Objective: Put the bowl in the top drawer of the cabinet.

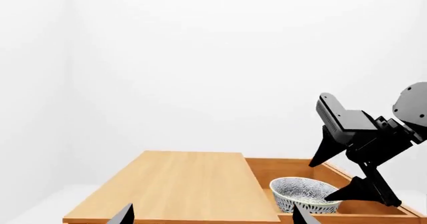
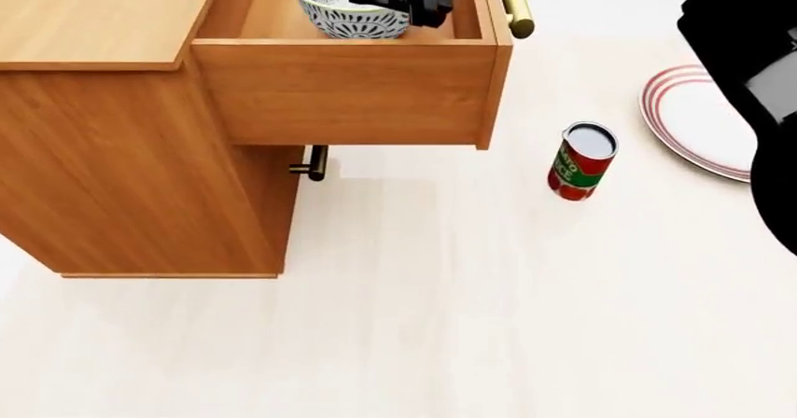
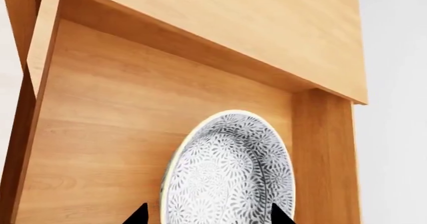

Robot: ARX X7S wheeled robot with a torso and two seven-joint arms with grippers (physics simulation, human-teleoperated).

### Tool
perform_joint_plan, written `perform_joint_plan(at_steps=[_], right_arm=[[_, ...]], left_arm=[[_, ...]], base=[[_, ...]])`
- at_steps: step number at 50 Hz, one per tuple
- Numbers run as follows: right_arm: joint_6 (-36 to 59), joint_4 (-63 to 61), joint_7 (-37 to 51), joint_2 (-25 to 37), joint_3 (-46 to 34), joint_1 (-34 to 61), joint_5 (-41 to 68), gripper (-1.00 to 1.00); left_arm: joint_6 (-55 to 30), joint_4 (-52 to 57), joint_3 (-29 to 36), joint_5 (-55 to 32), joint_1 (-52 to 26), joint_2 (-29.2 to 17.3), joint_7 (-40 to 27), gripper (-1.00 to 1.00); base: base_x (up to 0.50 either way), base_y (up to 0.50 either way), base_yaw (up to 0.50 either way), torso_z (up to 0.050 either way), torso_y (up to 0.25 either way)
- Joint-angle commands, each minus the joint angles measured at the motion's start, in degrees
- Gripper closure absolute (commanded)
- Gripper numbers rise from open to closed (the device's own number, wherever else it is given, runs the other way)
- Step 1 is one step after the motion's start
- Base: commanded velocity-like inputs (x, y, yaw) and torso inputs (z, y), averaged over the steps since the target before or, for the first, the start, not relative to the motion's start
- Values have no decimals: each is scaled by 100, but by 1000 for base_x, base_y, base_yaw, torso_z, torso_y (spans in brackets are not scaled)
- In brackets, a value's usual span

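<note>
The bowl is sitting inside the pulled-out top drawer of the cabinet. The right gripper is hanging over the bowl, its fingers spread wide, one tip at the rim, not clamping it. The left gripper is hovering beside the cabinet top, fingers parted, grasping nothing. The lower drawer's handle is showing under the open drawer. On the table, a can is standing near a plate.

Right gripper angled downward, jaws spread; left gripper jaws seemingly apart.
</note>
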Motion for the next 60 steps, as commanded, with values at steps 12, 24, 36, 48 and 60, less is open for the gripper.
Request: perform_joint_plan(at_steps=[12, 24, 36, 48, 60], right_arm=[[201, -388, 32, 198, 78, 124, 32, -100], [468, -1041, 121, 574, 136, 215, 114, -100], [640, -1457, 201, 857, 244, 266, 203, -100], [1050, -2917, 631, 1674, 573, 281, 574, -100], [1411, -4830, 1600, 3025, 1114, -9, 1134, -100]], left_arm=[[26, 3, -132, -76, 55, 28, -4, -100], [69, 49, -50, 59, 32, 55, 81, -100], [177, 79, -26, 87, 28, -21, 110, -100], [169, 74, -84, 60, 42, -16, 106, -100], [177, 75, -202, -71, 111, -22, 39, -100]], base=[[0, 0, 0, 0, 0], [0, 0, 0, 0, 0], [0, 0, 0, 0, 93], [0, 0, 0, 0, 140], [0, 0, 0, 0, 141]])
